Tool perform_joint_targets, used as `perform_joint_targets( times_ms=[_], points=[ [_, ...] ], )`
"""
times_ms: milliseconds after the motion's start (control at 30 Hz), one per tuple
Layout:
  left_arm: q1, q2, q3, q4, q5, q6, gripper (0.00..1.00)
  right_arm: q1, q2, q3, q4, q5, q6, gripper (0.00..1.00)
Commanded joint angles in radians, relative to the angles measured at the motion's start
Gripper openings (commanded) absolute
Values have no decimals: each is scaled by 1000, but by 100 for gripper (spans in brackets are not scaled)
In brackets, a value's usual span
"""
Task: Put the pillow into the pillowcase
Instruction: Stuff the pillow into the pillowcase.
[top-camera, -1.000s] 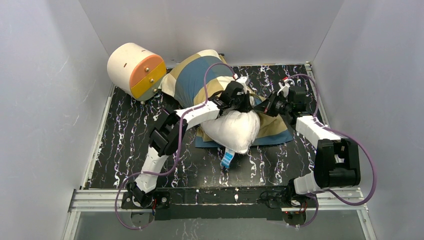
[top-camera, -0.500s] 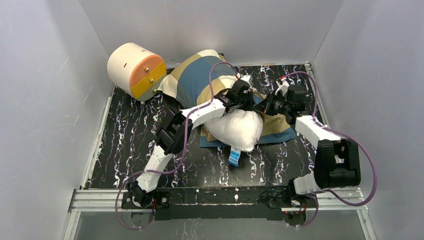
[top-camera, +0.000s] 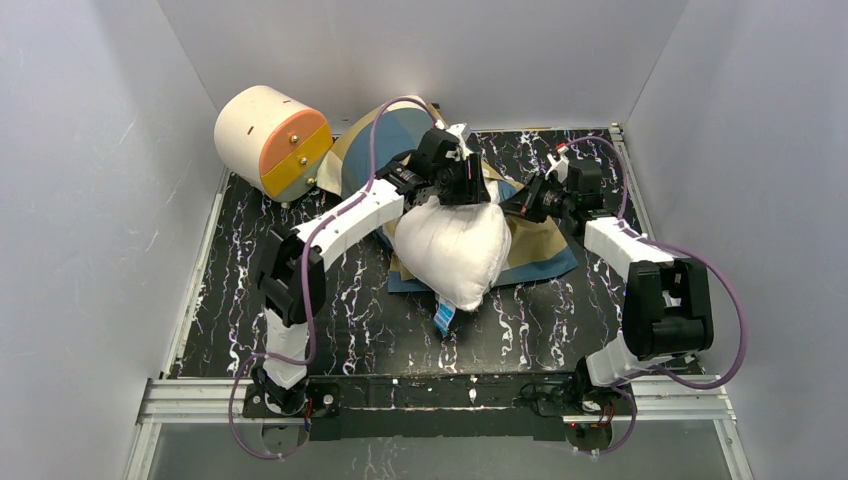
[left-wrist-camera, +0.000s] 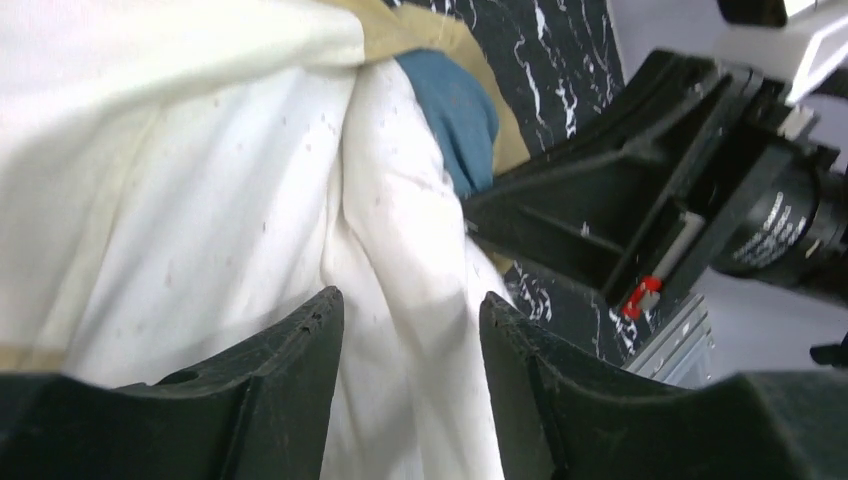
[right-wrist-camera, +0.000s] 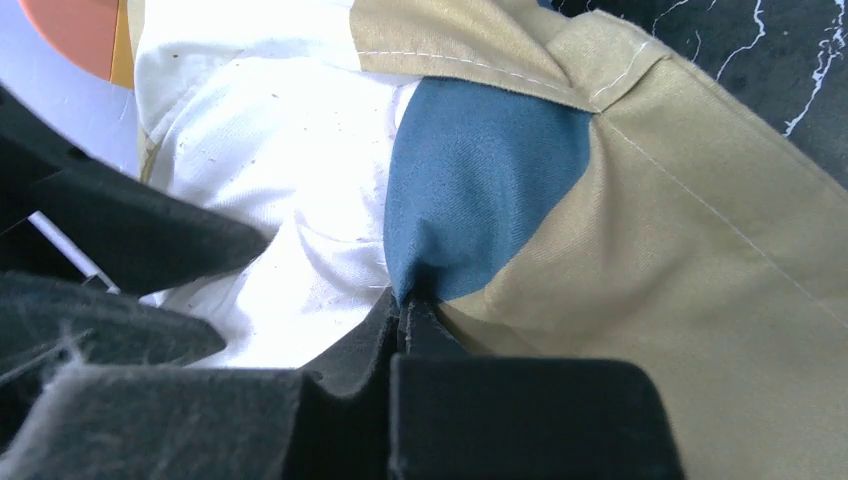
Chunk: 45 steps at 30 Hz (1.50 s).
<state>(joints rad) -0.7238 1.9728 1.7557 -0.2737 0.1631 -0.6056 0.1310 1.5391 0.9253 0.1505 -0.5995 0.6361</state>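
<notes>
The white pillow (top-camera: 450, 250) lies mid-table, its far end tucked into the mouth of the blue, tan and cream pillowcase (top-camera: 385, 130), which spreads under and behind it. My left gripper (top-camera: 455, 178) hovers over the pillow's far end. In the left wrist view that gripper (left-wrist-camera: 408, 305) is open, with a loose fold of the pillow (left-wrist-camera: 250, 200) between its fingers but not pinched. My right gripper (top-camera: 522, 205) is at the pillowcase mouth on the right. The right wrist view shows it (right-wrist-camera: 410, 308) shut on the blue and tan pillowcase (right-wrist-camera: 480, 170) edge, with the pillow (right-wrist-camera: 290, 170) just left of it.
A cream-and-orange cylinder (top-camera: 272, 140) stands at the back left, touching the pillowcase. A small blue tag (top-camera: 445, 318) sticks out below the pillow's near corner. White walls close in the black marbled table (top-camera: 250, 270) on three sides.
My left gripper has opened and let go of the pillow, and that arm has swung back and left. The pillow has spread and slid a little left. The right gripper keeps its hold.
</notes>
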Motion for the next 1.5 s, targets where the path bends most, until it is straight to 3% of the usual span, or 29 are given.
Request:
perform_joint_targets(
  times_ms=[0,200,333,400,467,600,700,833,933,1000,1067,1167,1333,1467],
  points=[
    [-16,-71,32,-167,-14,77,48,6,-49,71,37,30,-9,1],
    [-24,-15,79,-51,-75,165,42,4,-90,72,24,0,-61,1],
    [-24,83,75,135,-64,140,34,3,-120,90,-22,11,-113,1],
    [-28,155,34,206,-43,118,24,-1,-134,106,-48,24,-131,1],
    [-31,245,1,196,-16,93,12,-7,-148,128,-53,13,-134,1],
    [-91,370,-68,223,-108,65,9,-14,-196,193,-34,-104,-119,1],
    [-133,468,27,155,-288,85,8,-1,-240,244,-36,-255,-75,1],
    [-134,604,194,35,-386,54,7,18,-347,147,105,-384,47,1],
    [-129,623,221,39,-430,-3,7,31,-374,77,161,-394,61,1],
    [-122,585,275,27,-411,1,7,12,-360,58,88,-280,36,1],
    [-113,494,305,-1,-414,20,10,-39,-320,73,45,-187,25,1],
    [-58,279,221,34,-290,4,19,-107,-219,148,-9,-78,-1,1],
    [-14,-24,87,-14,-82,52,48,-122,3,286,-50,-114,-23,1],
    [-15,-146,19,-119,-26,209,62,-121,61,328,-74,-105,-43,1]
  ],
)
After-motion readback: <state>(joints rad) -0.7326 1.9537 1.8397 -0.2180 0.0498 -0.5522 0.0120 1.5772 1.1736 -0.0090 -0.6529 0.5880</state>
